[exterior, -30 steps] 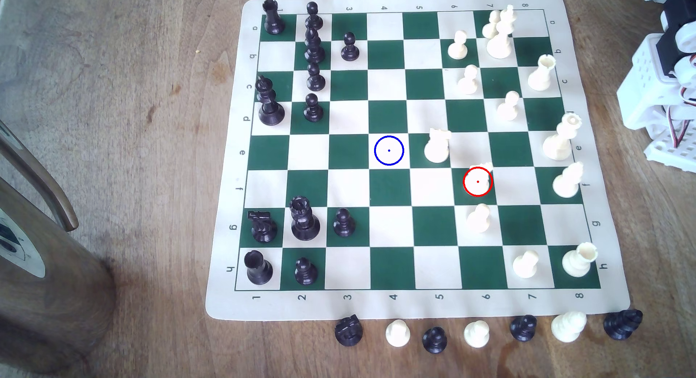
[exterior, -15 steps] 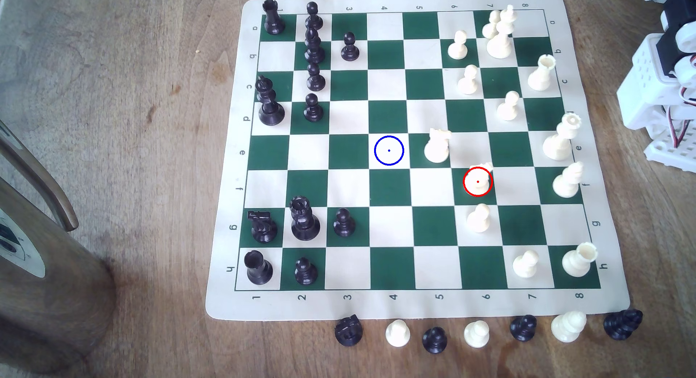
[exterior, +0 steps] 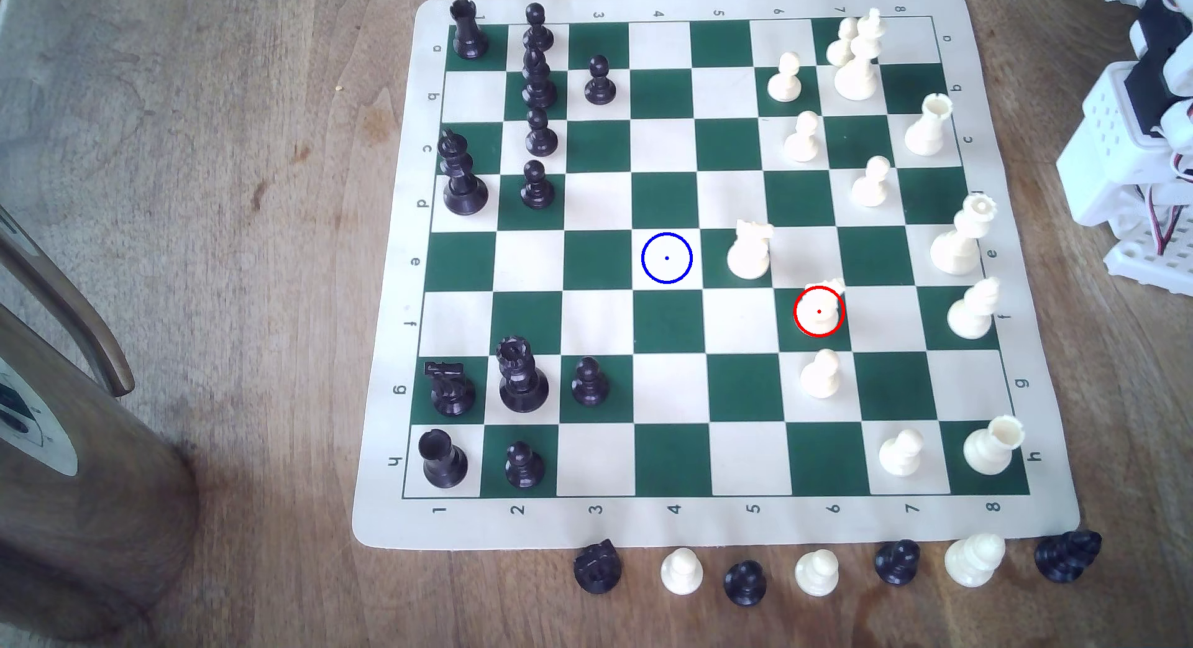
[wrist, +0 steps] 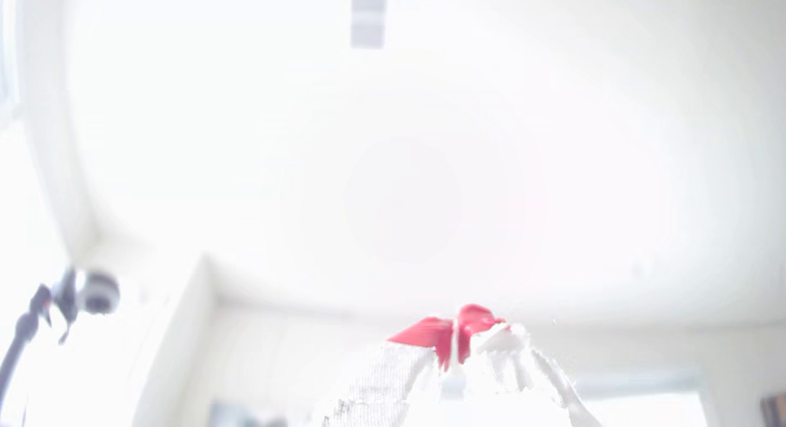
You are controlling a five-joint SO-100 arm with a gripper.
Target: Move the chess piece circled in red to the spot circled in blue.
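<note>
The chess piece circled in red (exterior: pixel 820 309), a cream-white knight, stands on a green square in the sixth column of the board (exterior: pixel 671 527). The spot circled in blue (exterior: pixel 667 258) is a bare cream square two columns toward the exterior view's left and one row farther back. A second cream knight (exterior: pixel 749 251) stands between them, beside the blue ring. The white arm (exterior: pixel 1136 138) is folded at the exterior view's right edge, off the board. In the washed-out wrist view my gripper (wrist: pixel 457 333) points up at a ceiling, its red-tipped fingers (wrist: pixel 425 331) pressed together and holding nothing.
Black pieces crowd the board's left columns and cream pieces its right columns in the exterior view. A row of captured pieces (exterior: pixel 820 570) lies on the wood below the board. A shiny metal cylinder (exterior: pixel 64 461) stands at the left edge. A camera on a stand (wrist: pixel 95 293) appears in the wrist view.
The arm's upper parts at the exterior view's right edge have shifted slightly. No chess piece has moved.
</note>
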